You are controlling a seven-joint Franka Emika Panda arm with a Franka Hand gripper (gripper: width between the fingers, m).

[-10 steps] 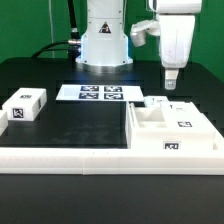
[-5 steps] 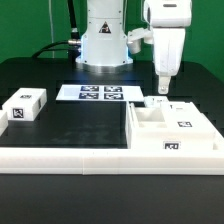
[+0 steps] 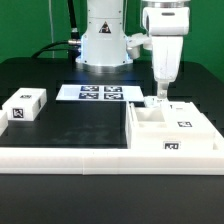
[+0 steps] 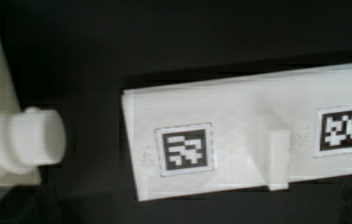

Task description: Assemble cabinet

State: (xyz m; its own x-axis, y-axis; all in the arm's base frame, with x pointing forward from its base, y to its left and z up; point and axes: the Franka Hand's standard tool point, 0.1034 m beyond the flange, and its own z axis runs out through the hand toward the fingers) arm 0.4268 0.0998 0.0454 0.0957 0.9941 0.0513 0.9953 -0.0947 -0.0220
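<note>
The cabinet (image 3: 176,131), a large white box with inner compartments and tags, lies at the exterior view's right, behind the front rail. My gripper (image 3: 160,96) hangs just above its back edge, over a small white tagged part (image 3: 153,104) there. The jaws are open. Nothing shows between them. A small tagged white drawer block (image 3: 24,104) sits apart at the exterior view's left. The wrist view shows a white panel (image 4: 244,125) with two tags and a raised rib, and a round white knob (image 4: 24,142) beside it. My fingertips show at the bottom corners there.
The marker board (image 3: 99,93) lies flat at the back middle, in front of the robot base (image 3: 104,40). A long white border rail (image 3: 70,153) runs along the front of the black table.
My gripper has moved down and toward the exterior view's left, from high above the cabinet's back right to just over its back edge. The parts have not moved.
</note>
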